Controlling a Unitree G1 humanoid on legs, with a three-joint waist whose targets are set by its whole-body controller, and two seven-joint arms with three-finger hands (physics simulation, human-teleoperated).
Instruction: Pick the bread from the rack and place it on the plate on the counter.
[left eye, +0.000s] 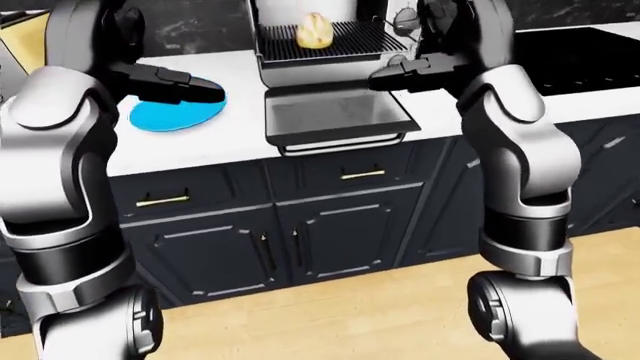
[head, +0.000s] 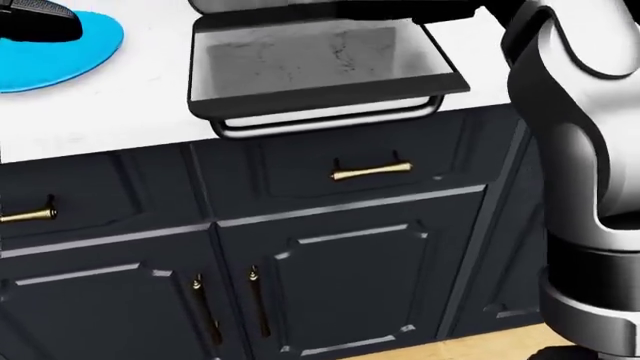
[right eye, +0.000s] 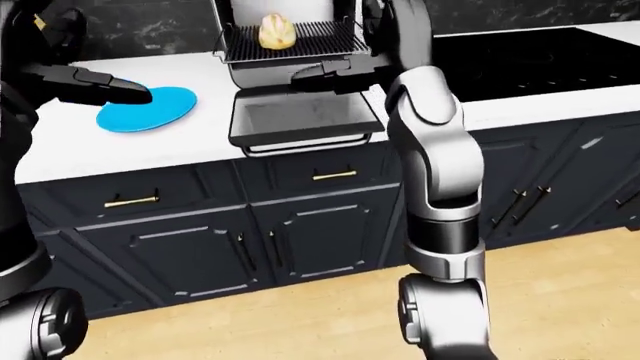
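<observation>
The bread (left eye: 315, 30), a pale golden roll, lies on the dark wire rack (left eye: 345, 39) inside the open toaster oven at the top of the left-eye view. The round blue plate (left eye: 172, 116) lies on the white counter (left eye: 220, 139), left of the oven. My left hand (left eye: 205, 91) hovers over the plate's upper edge, fingers stretched out, empty. My right hand (left eye: 385, 77) is open and empty, just below and right of the rack, above the lowered oven door (left eye: 335, 116). The head view shows the plate (head: 60, 49) and the door (head: 310, 60).
A black cooktop (left eye: 585, 64) is set into the counter at the right. Dark cabinet doors and drawers with brass handles (left eye: 362, 174) run below the counter. The wooden floor (left eye: 350, 315) lies beneath. The oven door juts out over the counter edge.
</observation>
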